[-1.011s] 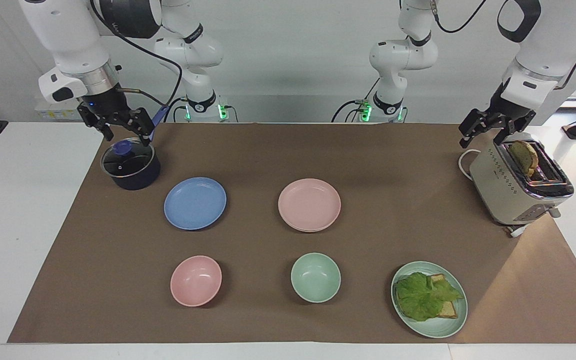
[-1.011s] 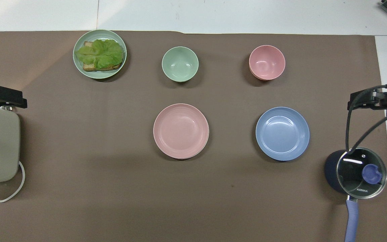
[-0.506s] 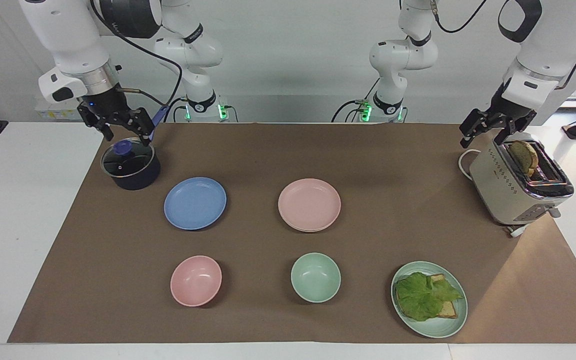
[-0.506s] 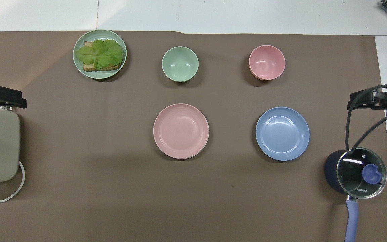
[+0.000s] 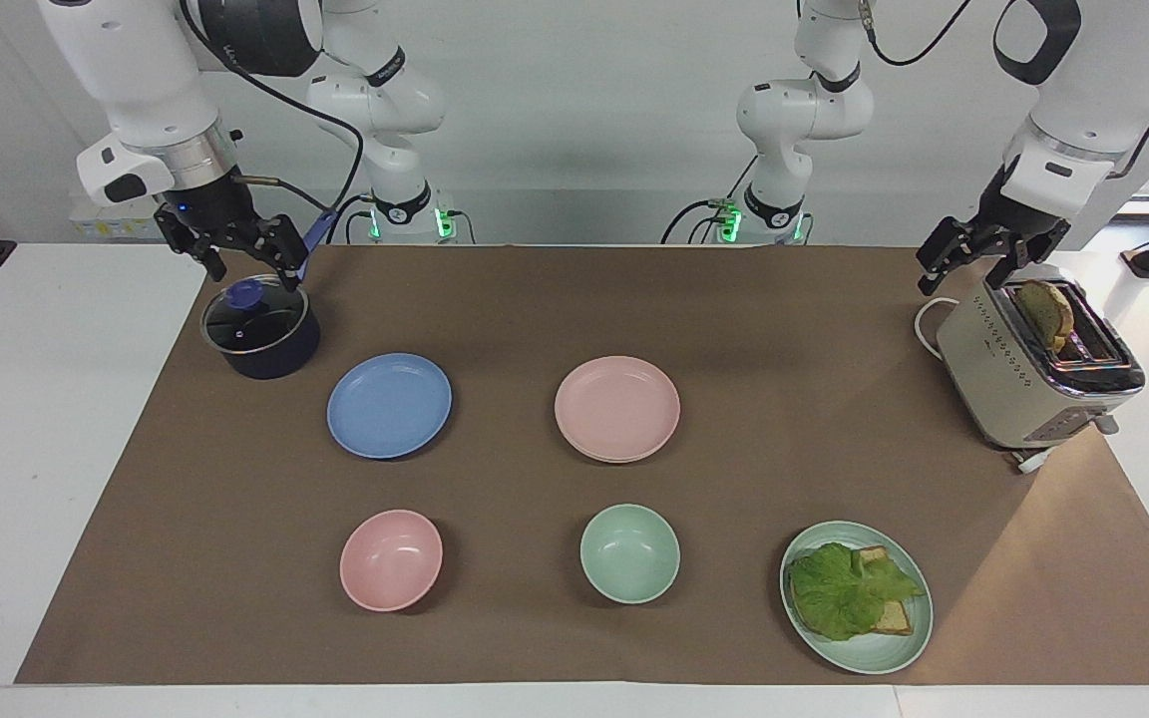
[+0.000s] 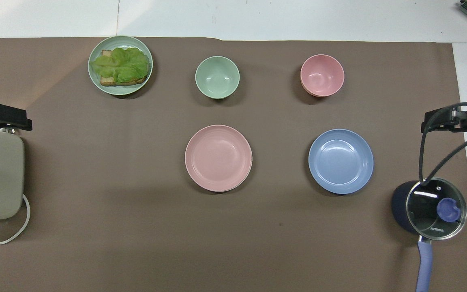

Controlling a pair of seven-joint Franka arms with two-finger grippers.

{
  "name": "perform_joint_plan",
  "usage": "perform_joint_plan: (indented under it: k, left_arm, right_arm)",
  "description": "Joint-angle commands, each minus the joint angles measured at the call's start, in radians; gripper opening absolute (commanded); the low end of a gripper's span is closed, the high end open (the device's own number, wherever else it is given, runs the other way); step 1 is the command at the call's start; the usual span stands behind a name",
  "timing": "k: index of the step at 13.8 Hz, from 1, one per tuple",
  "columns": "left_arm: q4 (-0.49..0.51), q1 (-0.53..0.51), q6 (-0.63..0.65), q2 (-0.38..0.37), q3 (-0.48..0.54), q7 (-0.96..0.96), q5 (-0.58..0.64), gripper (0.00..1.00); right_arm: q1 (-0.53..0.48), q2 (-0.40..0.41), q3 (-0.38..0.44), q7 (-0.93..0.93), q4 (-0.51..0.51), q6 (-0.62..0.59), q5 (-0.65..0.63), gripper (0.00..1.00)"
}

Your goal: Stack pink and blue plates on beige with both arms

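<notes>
The pink plate (image 5: 617,407) (image 6: 218,157) lies mid-table on top of the beige plate (image 5: 624,460), of which only a thin pale rim shows. The blue plate (image 5: 389,405) (image 6: 341,161) rests alone on the mat beside them, toward the right arm's end. My right gripper (image 5: 253,269) (image 6: 446,121) hangs open and holds nothing, over the lidded pot (image 5: 260,329). My left gripper (image 5: 968,271) (image 6: 2,117) is open too and holds nothing, above the toaster (image 5: 1033,369). Neither gripper touches a plate.
Farther from the robots stand a pink bowl (image 5: 391,559), a mint bowl (image 5: 629,552) and a mint plate (image 5: 857,638) with lettuce on toast. The pot's blue handle (image 6: 424,267) points toward the robots. Toast sticks up from the toaster. Two slim arms stand at the robots' edge of the table.
</notes>
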State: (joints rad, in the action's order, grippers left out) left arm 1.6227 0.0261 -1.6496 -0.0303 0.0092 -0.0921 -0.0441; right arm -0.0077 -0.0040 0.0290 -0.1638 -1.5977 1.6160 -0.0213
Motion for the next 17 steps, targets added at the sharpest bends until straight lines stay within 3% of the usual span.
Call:
perform_joint_plan:
  k: [1, 9, 15, 17]
  left_arm:
    - [-0.004, 0.017, 0.022, -0.011, 0.012, -0.002, 0.016, 1.00]
    - [-0.004, 0.017, 0.022, -0.011, 0.014, -0.002, 0.016, 1.00]
    - [-0.004, 0.017, 0.022, -0.011, 0.014, -0.002, 0.016, 1.00]
    - [-0.004, 0.017, 0.020, -0.011, 0.014, -0.002, 0.016, 1.00]
  right_arm:
    - [-0.011, -0.017, 0.000, 0.020, -0.051, 0.079, 0.008, 1.00]
    - [-0.009, 0.002, 0.000, 0.125, -0.483, 0.560, 0.081, 1.00]
    - [-0.060, 0.029, 0.000, 0.266, -0.652, 0.721, 0.234, 1.00]
    - [-0.084, 0.059, 0.000, 0.331, -0.668, 0.748, 0.297, 0.94]
